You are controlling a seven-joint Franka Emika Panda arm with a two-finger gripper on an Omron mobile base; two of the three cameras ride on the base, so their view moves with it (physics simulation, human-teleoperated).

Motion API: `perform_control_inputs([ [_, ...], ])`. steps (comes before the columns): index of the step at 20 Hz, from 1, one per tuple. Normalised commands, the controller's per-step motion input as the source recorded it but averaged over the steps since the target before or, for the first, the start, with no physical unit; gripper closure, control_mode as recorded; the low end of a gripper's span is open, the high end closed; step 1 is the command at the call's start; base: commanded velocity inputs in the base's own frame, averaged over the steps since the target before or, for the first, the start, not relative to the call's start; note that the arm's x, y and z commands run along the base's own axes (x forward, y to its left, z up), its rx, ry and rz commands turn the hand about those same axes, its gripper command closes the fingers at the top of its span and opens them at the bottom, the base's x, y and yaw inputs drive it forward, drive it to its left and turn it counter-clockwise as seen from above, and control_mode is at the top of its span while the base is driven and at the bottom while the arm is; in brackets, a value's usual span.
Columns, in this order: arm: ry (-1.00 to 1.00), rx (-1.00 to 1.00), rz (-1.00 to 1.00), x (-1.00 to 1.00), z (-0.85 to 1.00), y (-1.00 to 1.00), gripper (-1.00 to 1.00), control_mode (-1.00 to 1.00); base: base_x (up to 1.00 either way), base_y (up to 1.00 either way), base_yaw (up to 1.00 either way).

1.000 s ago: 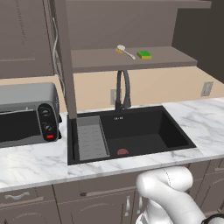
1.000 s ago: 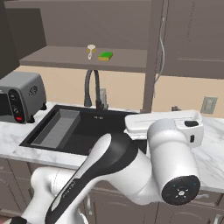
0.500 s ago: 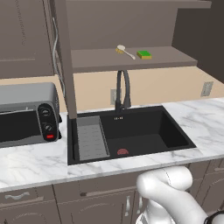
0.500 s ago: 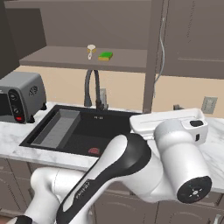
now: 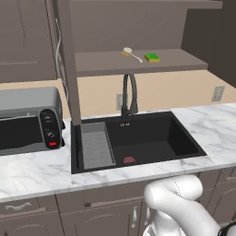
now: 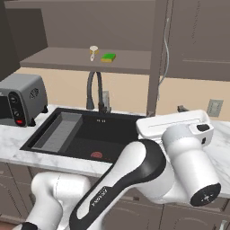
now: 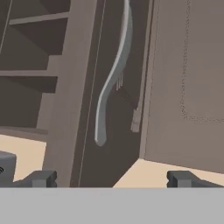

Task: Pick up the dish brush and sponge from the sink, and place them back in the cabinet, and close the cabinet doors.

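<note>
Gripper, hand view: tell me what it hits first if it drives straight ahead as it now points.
The open gripper points at the cabinet door, close to its curved silver handle. It would probably meet that handle or the door panel first; depth is unclear.

A rendered domestic kitchen. A black sink point(image 5: 138, 143) with an arched faucet point(image 5: 129, 94) is set in a marble counter point(image 5: 32, 173); a grey toaster oven point(image 5: 27, 120) stands beside it. Dark brown base cabinets point(image 5: 69, 216) run below and a wall cabinet point(image 5: 138, 62) hangs above.
</note>
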Motion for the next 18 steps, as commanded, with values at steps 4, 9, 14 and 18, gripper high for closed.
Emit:
perform_control_inputs([
  [4,-0.07,0.04,0.07,0.25,-0.06,0.00,-1.00,-1.00,0.00,0.00,0.00],
  [9,-0.07,0.05,0.10,0.25,-0.04,0.00,-1.00,-1.00,0.00,0.00,0.00],
  [14,-0.04,0.03,0.13,0.36,-0.06,0.00,-1.00,-1.00,0.00,0.00,0.00],
  [18,0.00,0.00,0.12,0.42,-0.09,0.08,-1.00,-1.00,0.00,0.00,0.00],
])
